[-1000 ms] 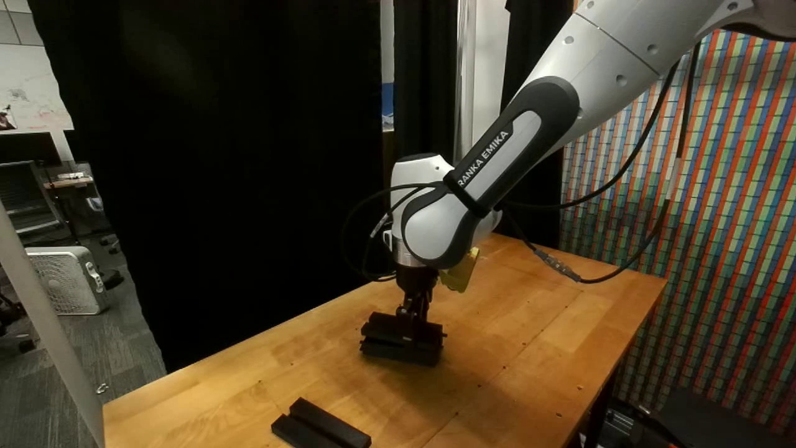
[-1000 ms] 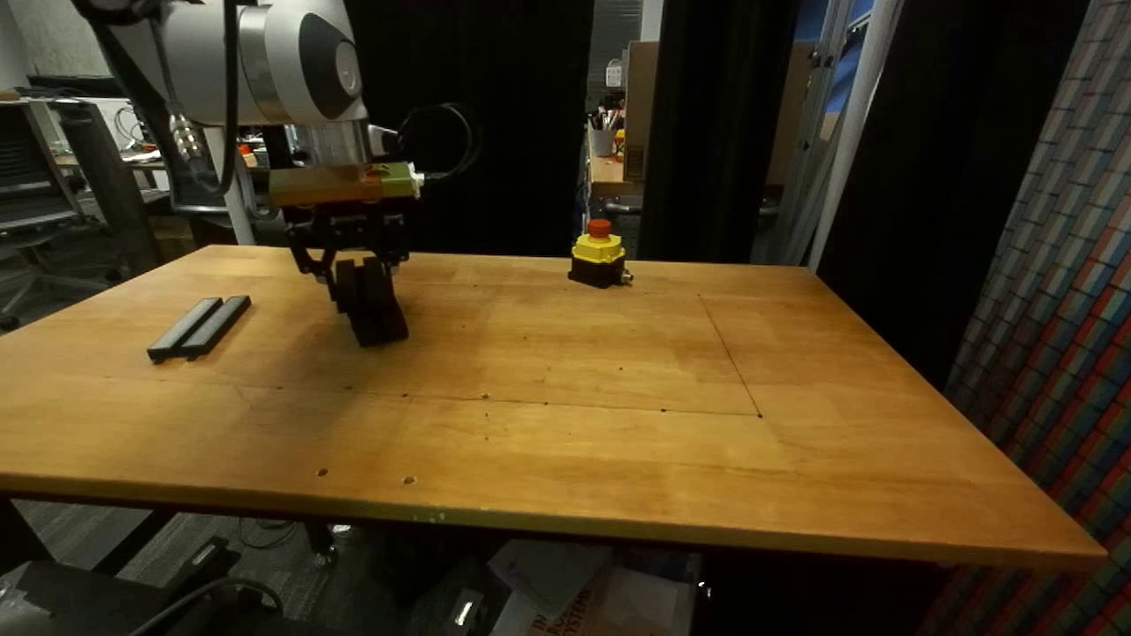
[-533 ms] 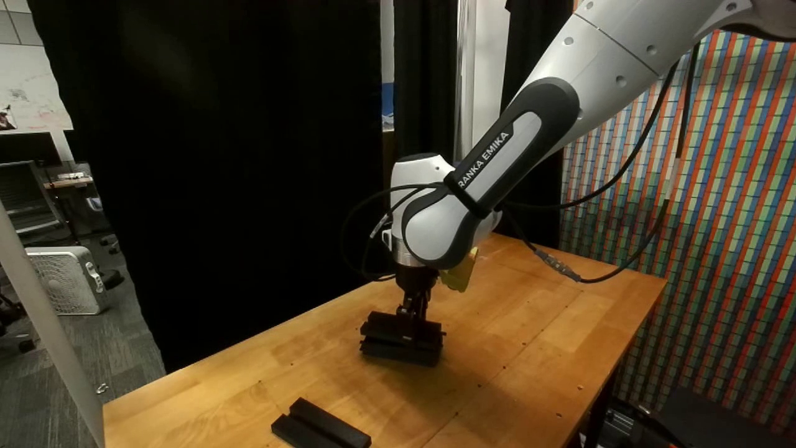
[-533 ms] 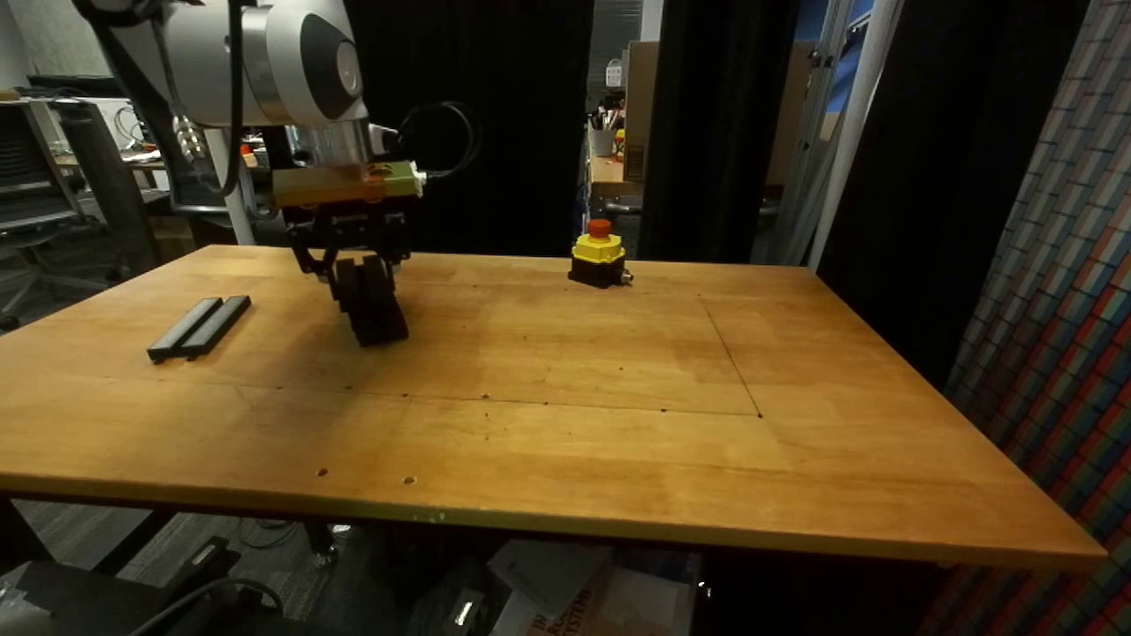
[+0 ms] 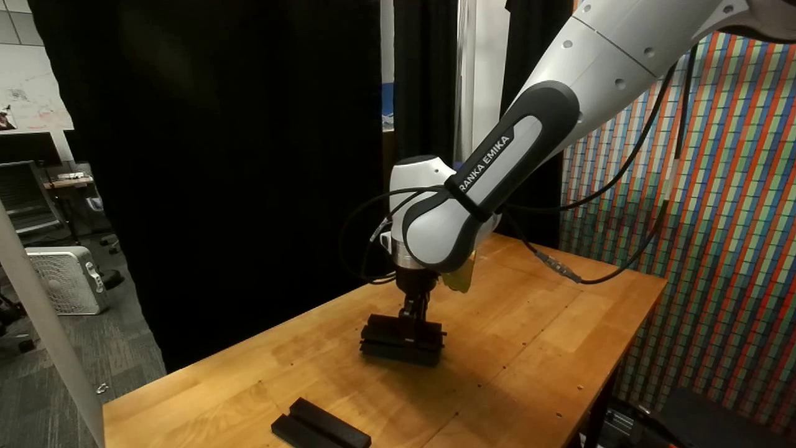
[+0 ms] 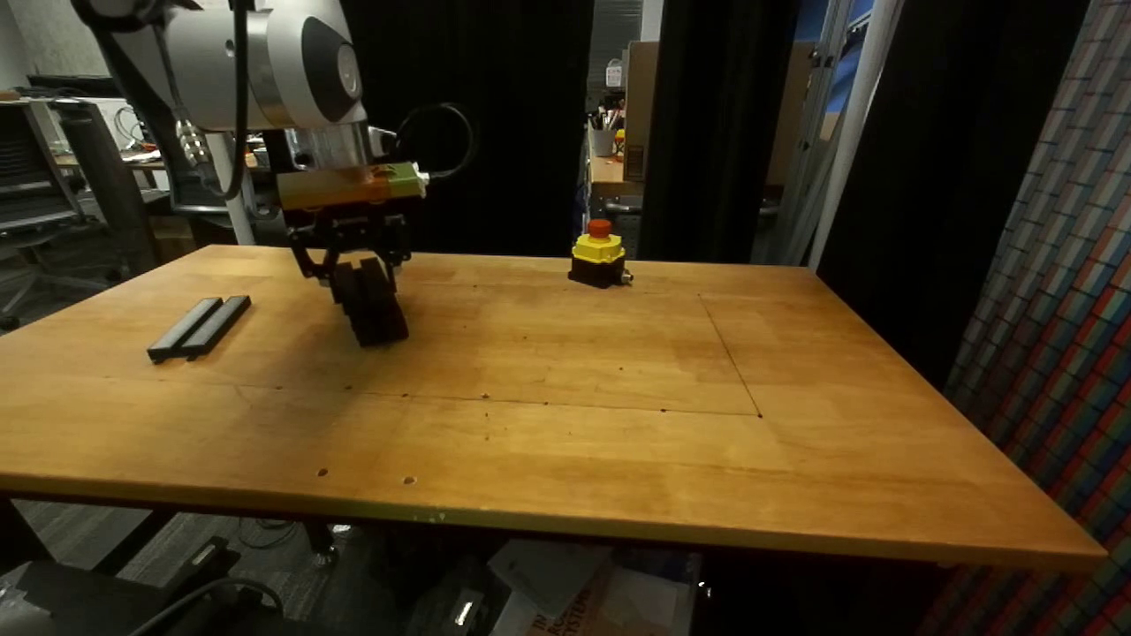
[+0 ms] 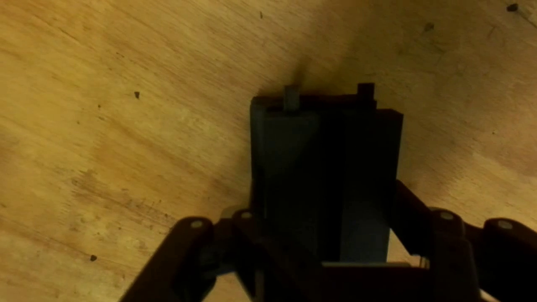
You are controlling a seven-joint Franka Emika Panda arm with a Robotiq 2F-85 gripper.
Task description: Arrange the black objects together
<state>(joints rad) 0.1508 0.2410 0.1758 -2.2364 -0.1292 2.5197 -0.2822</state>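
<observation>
A tight group of black objects, flat bars [image 7: 289, 142], stands under my gripper [image 7: 329, 205] in the wrist view. Its fingers press in from both sides, shut on two bars side by side with a dark groove between them. In an exterior view the held bars [image 5: 379, 326] sit over a lower black layer [image 5: 398, 353] touching the table; how many bars form it is hard to tell. An exterior view shows the gripper [image 6: 364, 287] from the front, with the group slightly tilted. Two more black bars [image 6: 216, 327] lie flat and parallel nearby, apart from this group.
A yellow-and-red button box [image 6: 599, 252] stands toward the back of the wooden table [image 6: 574, 459]. Black curtains [image 5: 249, 186] hang along one long table edge. A loose cable [image 5: 622, 270] hangs from the arm.
My wrist has tilted and sunk very slightly, and the held bars have shifted only a touch with it. The grip looks the same. The two separate bars have stayed put.
</observation>
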